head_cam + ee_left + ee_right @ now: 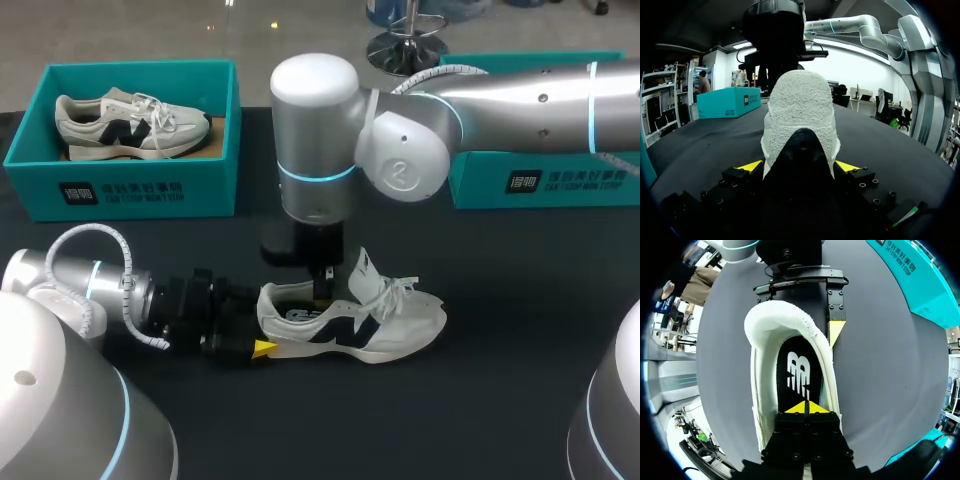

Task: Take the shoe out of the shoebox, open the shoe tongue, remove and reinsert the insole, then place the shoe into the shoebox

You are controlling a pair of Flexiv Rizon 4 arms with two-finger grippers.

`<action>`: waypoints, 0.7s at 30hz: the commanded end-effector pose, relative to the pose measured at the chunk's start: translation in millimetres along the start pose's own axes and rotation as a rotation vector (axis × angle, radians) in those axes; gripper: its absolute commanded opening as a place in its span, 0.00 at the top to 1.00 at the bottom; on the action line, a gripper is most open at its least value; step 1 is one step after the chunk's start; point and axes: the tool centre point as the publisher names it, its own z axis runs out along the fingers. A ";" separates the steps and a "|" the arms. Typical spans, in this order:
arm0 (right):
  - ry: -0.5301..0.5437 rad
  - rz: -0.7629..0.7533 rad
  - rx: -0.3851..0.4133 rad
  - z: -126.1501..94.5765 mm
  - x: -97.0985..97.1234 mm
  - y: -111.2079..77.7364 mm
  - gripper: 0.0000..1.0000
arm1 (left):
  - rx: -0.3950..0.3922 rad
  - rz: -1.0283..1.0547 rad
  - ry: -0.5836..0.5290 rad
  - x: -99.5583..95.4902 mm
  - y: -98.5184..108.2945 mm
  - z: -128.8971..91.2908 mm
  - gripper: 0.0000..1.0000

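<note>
At mid-table the left gripper (798,166) clamps the shoe (350,325) by its heel — the right gripper (805,407), tips pressed together on the insole (799,365), could slip off without catching it.

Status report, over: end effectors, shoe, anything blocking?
Left end effector shut on shoe heel, on the table. Right end effector shut, tips down inside over insole. Nothing blocking: second shoe in box, apart.

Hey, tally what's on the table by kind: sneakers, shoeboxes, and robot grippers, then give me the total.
White sneakers with dark side logos: 2, one on the table, one boxed
Teal cardboard shoeboxes: 2, left and right
Yellow-tipped grippers: 2, left and right
Total: 6
</note>
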 end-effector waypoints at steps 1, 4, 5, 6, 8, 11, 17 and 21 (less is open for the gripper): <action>0.002 -0.002 0.000 -0.2 -1.2 -1.1 0.66 | 0.000 0.000 -0.001 -0.1 1.7 0.1 1.00; 0.003 -0.003 -0.002 0.0 -1.3 -1.3 0.57 | 0.000 0.000 -0.001 -0.1 1.7 0.1 1.00; 0.003 -0.003 -0.003 0.1 -1.3 -1.2 0.57 | 0.000 0.000 -0.001 -0.1 1.7 0.1 1.00; 0.003 -0.003 -0.003 0.2 -0.9 -1.0 0.55 | 0.000 0.000 -0.001 -0.1 1.7 0.1 1.00; 0.004 -0.003 -0.004 1.2 -0.4 -0.6 0.54 | 0.000 0.000 -0.001 -0.1 1.7 0.1 1.00; 0.007 -0.004 -0.007 4.1 0.1 1.5 0.53 | 0.000 0.000 -0.001 -0.1 1.7 0.1 1.00; 0.032 -0.007 -0.007 21.1 -2.0 9.1 0.52 | 0.000 0.000 -0.001 -0.1 1.7 0.1 1.00; 0.070 -0.020 -0.012 40.5 -0.9 18.0 0.51 | 0.000 0.000 -0.001 -0.1 1.7 0.1 1.00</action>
